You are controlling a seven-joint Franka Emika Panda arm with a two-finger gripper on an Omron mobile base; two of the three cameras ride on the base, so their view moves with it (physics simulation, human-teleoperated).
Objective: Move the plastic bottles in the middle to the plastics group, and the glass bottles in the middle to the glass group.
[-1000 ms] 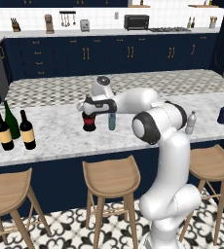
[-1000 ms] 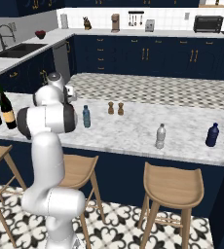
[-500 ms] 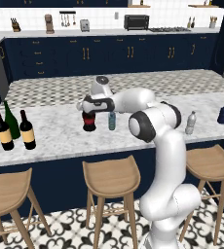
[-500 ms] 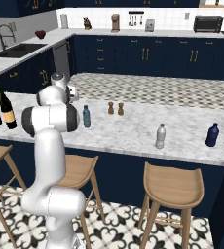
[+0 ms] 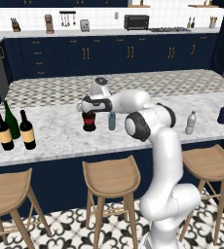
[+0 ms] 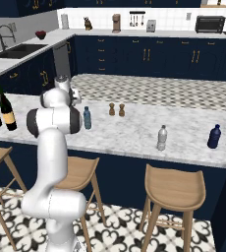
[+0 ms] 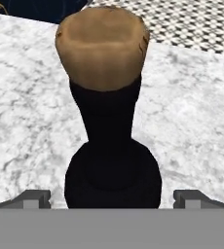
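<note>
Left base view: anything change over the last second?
The arm's elbow swung a little toward the squat bottle; the hand stays open over its neck, not gripping. The squat bottle, the blue bottle and the bottle groups haven't moved.

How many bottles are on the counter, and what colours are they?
Dark wine bottles with tan labels: 2
Green wine bottle: 1
Squat dark bottle with red band: 1
Pale-blue bottle: 1
Clear-grey bottle: 1
Navy bottle: 1
Total: 7

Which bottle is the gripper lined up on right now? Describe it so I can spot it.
On the marble counter, mid-span under the open gripper, stands the squat dark bottle. Unlike the slim pale-blue bottle right beside it, it has a round body, red band and tan stopper.
</note>
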